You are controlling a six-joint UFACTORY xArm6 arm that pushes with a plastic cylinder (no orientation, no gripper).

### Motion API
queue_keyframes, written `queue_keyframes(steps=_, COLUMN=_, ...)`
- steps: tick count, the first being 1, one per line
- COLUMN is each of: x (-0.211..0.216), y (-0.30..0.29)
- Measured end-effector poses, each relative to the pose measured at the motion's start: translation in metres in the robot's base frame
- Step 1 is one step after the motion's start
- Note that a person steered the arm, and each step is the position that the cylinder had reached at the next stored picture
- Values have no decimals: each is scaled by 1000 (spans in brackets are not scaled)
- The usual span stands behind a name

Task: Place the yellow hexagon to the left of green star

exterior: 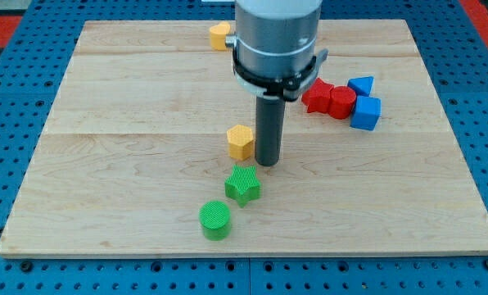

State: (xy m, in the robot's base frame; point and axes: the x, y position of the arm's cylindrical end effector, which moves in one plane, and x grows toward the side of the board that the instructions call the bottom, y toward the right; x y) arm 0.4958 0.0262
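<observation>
tip (268, 163) set just at 3 o'clock of yellow hexagon (240, 142) | green star (242, 184) at hexagon's 6 | green cylinder (214, 220) at star's 7 | no claw fitted, state not seen

A single camera looks down on the table (129, 106) from in front and above, tilted so the far edge lies at the view's top and the near edge at the view's bottom. It stands back enough to take in almost the whole wooden top, with blue perforated surround showing on all sides and red at the upper corners. The arm enters from the view's top centre, its grey body cut off by the frame; my tip (268, 163) stands near the middle of the picture. With only this one view, nothing is shared with another.
</observation>
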Motion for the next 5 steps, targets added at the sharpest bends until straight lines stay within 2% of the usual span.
queue_keyframes(steps=1, x=3, y=32)
queue_keyframes(steps=2, x=-39, y=72)
queue_keyframes(steps=3, x=-74, y=8)
queue_keyframes(steps=4, x=-35, y=-53)
queue_keyframes(steps=5, x=6, y=-75)
